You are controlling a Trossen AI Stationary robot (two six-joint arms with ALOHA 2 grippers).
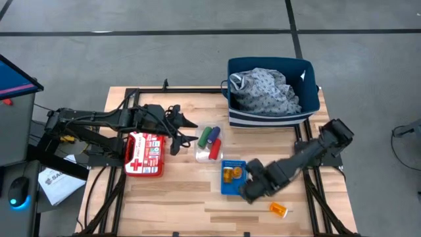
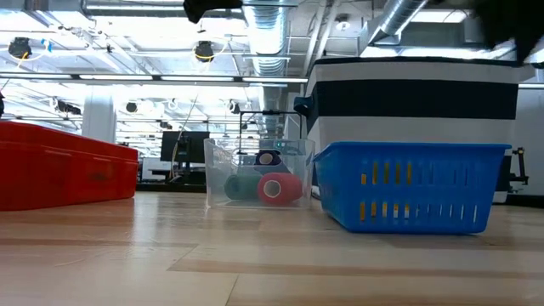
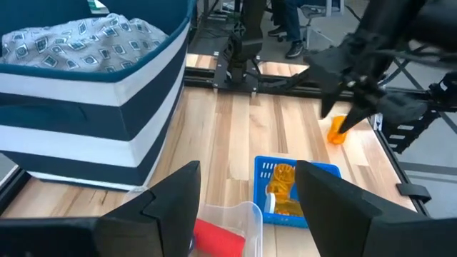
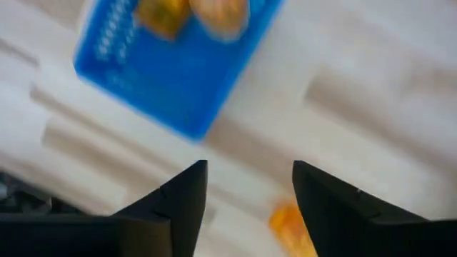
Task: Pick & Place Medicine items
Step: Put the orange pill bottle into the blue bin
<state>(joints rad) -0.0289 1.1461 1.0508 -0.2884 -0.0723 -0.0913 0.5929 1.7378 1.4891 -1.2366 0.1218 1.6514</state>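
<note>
Right gripper (image 1: 249,191): jaws apart, nothing between them, above bare wood just beside the near edge of the blue basket (image 1: 231,186). Its wrist view shows the two fingers (image 4: 182,203) spread, the basket (image 4: 187,86) ahead with orange bottles (image 4: 193,14) in it, and one loose orange bottle (image 4: 293,225) on the table near the fingers. From above, that loose bottle (image 1: 279,210) lies on the wood to the right of the gripper, apart from the basket.

Left gripper (image 1: 191,131): jaws apart, empty, between the red first-aid case (image 1: 145,154) and the clear tray (image 1: 204,155). Its wrist view looks past open fingers (image 3: 178,203) over the tray's rim (image 3: 235,210) and a red tube (image 3: 220,237).

Tray holds green (image 1: 203,139), dark-blue (image 1: 214,132) and red (image 1: 214,149) tubes. Low view: red tube (image 2: 279,188) end-on inside the tray.

Cloth (image 1: 266,91) sits in the striped bin (image 1: 270,117) at the far right.
</note>
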